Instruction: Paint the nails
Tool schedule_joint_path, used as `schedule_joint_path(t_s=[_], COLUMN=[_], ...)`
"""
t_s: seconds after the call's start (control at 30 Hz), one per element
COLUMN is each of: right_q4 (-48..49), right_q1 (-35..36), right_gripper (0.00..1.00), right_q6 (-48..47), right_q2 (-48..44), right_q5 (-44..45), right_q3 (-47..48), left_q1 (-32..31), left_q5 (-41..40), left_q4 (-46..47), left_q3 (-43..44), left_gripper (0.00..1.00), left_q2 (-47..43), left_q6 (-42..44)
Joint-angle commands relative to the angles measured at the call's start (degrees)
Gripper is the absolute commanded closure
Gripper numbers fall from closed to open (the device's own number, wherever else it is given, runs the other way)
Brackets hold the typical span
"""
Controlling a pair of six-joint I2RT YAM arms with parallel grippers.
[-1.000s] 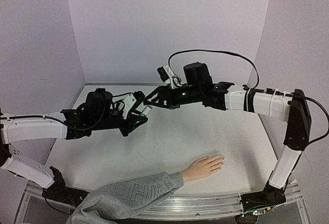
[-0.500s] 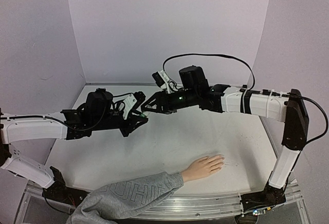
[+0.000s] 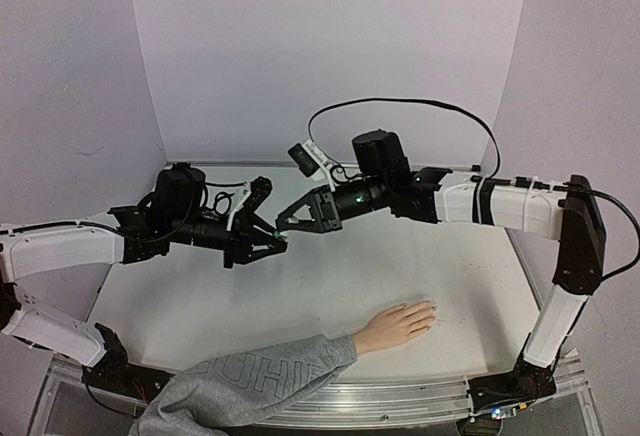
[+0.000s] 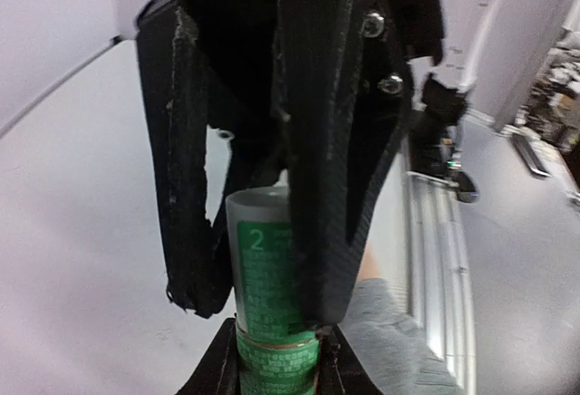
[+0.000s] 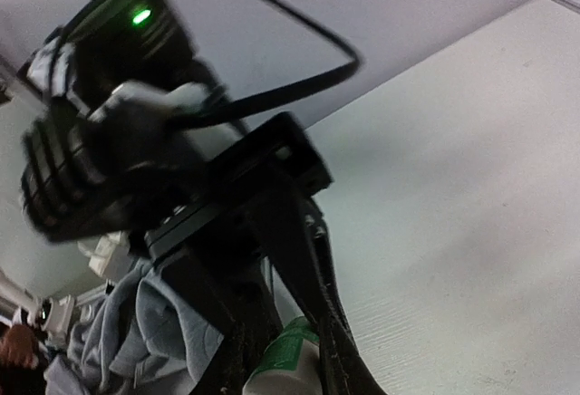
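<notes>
Nails (image 3: 429,311) lie near and right of the bottle (image 4: 263,277) that left gripper (image 3: 270,248) and right gripper (image 3: 285,228) both clamp mid-table, hand (image 3: 397,324) pointing right, right one closer.

Robot lab test cell, not a home or a shop. White table (image 3: 330,276) boxed in by plain pale lilac walls (image 3: 330,56) on 3 sides. Aluminium rail (image 3: 400,396) runs along the near edge, with 2 arms based at it: left arm (image 3: 60,251) and right arm (image 3: 510,204). Loose black cable (image 3: 420,104) loops overhead. Mannequin hand (image 3: 397,324) in a grey sleeve (image 3: 250,381) lies on the table. Left wrist view shows blurred equipment clutter (image 4: 553,96) past the table edge.
</notes>
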Motion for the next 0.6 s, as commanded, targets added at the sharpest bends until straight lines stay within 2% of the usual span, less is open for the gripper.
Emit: schedule_joint_path(t_s=[0.0, 0.07, 0.17, 0.27, 0.4, 0.5, 0.57], right_q4=[0.03, 0.28, 1.19, 1.42, 0.9, -2.15, -2.38], right_q1=[0.43, 0.53, 0.67, 0.63, 0.54, 0.05, 0.05], right_gripper=[1.0, 1.0, 1.0, 0.79, 0.47, 0.34, 0.28], right_q6=[-18.24, -18.69, -17.11, -14.04, -5.01, 1.96, 6.93], right_q2=[-6.69, -7.67, -7.65, -7.16, -6.39, -5.24, -5.69], right_q5=[-16.72, -16.31, -12.98, -6.92, 8.97, 14.73, 16.67], right_q3=[-4.92, -5.25, -5.29, -5.17, -3.87, -1.99, -2.76], left_q1=[2.17, 2.32, 2.32, 2.32, 2.17, 1.79, 1.46], left_q5=[32.84, 32.19, 25.77, 16.14, 2.2, -9.1, -13.8], left_q4=[4.2, 4.25, 4.2, 4.28, 4.24, 4.25, 4.22], left_q3=[4.43, 5.23, 5.64, 5.62, 3.82, 2.2, 1.61], left_gripper=[1.0, 1.0, 1.0, 1.0, 1.0, 1.0, 1.0], left_q2=[-2.04, -1.36, -0.53, 0.08, -1.42, -2.78, -3.09], left_q6=[-1.52, -2.73, -3.61, -4.09, -3.36, -2.42, -2.11])
